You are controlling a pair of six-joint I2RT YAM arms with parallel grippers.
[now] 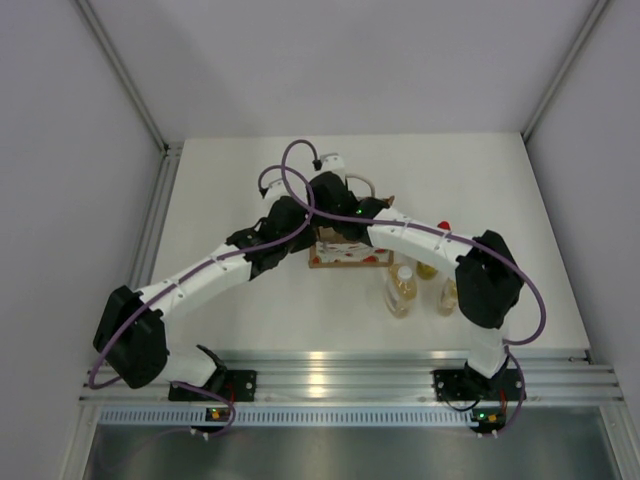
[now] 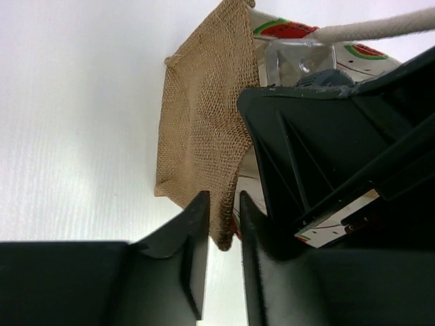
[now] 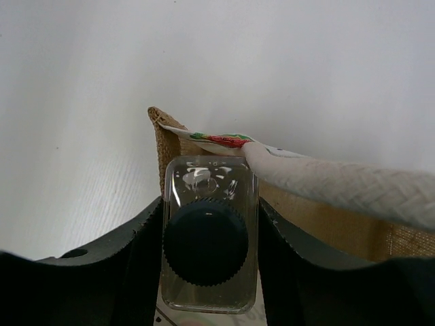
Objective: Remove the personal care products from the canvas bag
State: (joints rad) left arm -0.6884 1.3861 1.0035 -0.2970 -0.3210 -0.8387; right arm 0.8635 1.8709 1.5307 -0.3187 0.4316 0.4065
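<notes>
White table (image 1: 250, 300) bears watermelon-print bag (image 2: 197, 136); right claw (image 3: 209, 224) grips bottle (image 3: 207, 239).

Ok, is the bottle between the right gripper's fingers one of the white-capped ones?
No, the squarish clear bottle held in the right gripper has a dark ribbed cap.

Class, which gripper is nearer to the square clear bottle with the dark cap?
Right. The right gripper clamps the square bottle between its jaws, at the canvas bag's opening. The left gripper is opening around the bag's burlap end wall, beside the bottle but not touching it.
</notes>
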